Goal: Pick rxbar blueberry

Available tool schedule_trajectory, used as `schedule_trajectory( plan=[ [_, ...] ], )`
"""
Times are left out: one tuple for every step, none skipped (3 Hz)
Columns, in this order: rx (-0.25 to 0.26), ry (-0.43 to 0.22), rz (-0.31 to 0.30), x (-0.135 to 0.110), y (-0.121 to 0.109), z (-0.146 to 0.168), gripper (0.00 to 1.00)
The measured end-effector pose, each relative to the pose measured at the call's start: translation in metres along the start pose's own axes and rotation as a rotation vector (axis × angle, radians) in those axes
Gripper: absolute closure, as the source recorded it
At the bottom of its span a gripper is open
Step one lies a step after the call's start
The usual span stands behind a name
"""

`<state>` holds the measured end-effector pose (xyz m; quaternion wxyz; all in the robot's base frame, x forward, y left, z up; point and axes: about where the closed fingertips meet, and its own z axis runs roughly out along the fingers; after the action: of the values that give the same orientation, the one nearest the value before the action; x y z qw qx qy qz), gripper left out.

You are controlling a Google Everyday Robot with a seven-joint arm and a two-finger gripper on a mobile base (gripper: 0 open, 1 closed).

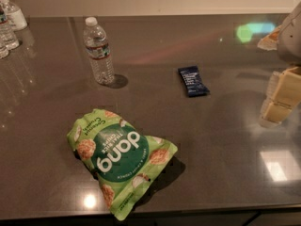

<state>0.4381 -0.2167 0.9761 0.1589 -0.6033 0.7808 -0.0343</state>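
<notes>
The rxbar blueberry (193,81) is a small flat dark navy-blue wrapper lying on the dark grey table (225,140), right of centre. My gripper (278,100) hangs at the right edge of the view, pale cream-coloured, above the table and well to the right of the bar. It holds nothing that I can see and is apart from the bar.
A large green "dang" chip bag (121,160) lies near the front edge. A clear water bottle (99,51) stands upright at the back left. More bottles (8,22) stand at the far left corner. A wall runs behind the table.
</notes>
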Motion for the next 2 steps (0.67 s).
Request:
schedule_trajectory(
  plan=[
    [0.0,0.0,0.0,0.0,0.0,0.0,0.0],
    [0.0,-0.019,0.01,-0.0017,-0.0023,0.0004,0.0]
  ],
)
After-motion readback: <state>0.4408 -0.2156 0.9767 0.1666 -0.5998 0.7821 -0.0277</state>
